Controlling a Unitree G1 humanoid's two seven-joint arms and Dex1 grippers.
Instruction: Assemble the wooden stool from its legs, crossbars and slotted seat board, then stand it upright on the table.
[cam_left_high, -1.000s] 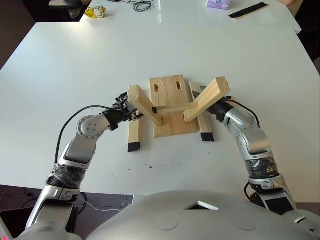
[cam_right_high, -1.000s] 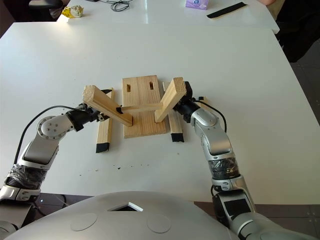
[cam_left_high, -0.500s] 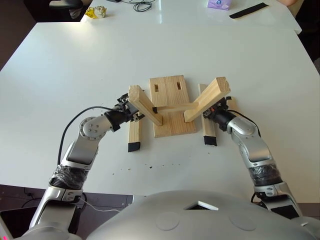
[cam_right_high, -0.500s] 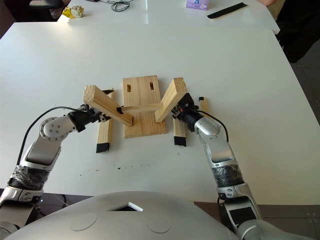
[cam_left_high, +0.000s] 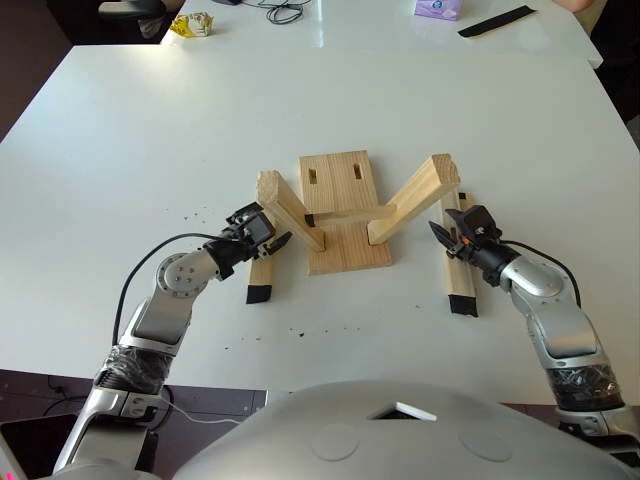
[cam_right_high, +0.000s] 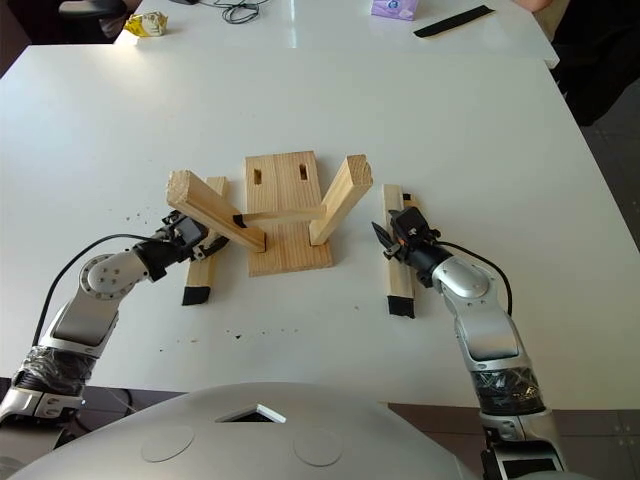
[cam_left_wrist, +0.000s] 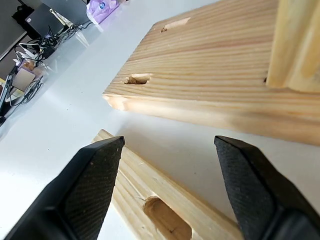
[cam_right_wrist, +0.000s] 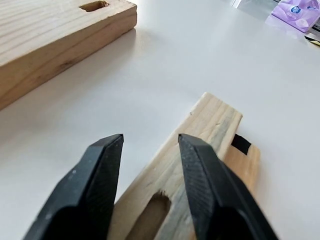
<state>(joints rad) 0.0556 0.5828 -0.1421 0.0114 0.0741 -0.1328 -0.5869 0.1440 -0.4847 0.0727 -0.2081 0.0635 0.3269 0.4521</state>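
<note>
The slotted seat board (cam_left_high: 345, 225) lies flat mid-table. Two legs (cam_left_high: 285, 208) (cam_left_high: 415, 198) lean outward from it, joined by a crossbar (cam_left_high: 345, 214). A loose leg (cam_left_high: 260, 278) with a black tip lies left of the board. My left gripper (cam_left_high: 272, 241) hangs open just over it, below the left leaning leg; its wrist view has the slotted leg (cam_left_wrist: 165, 220) between the fingers. Another black-tipped loose leg (cam_left_high: 459, 275) lies on the right. My right gripper (cam_left_high: 449, 233) is open above its far half, and that leg (cam_right_wrist: 205, 130) sits under the fingers in the wrist view.
A second short wooden piece (cam_right_wrist: 245, 155) lies against the right loose leg. Far across the table are a yellow wrapper (cam_left_high: 190, 22), a cable (cam_left_high: 285, 10), a purple packet (cam_left_high: 437, 8) and a black strip (cam_left_high: 497, 20). Dark specks (cam_left_high: 320, 330) dot the front.
My right gripper has come away from the right leaning leg and drawn back to the right, and the loose leg there slid right with it. My left gripper dropped lower, off the left leaning leg.
</note>
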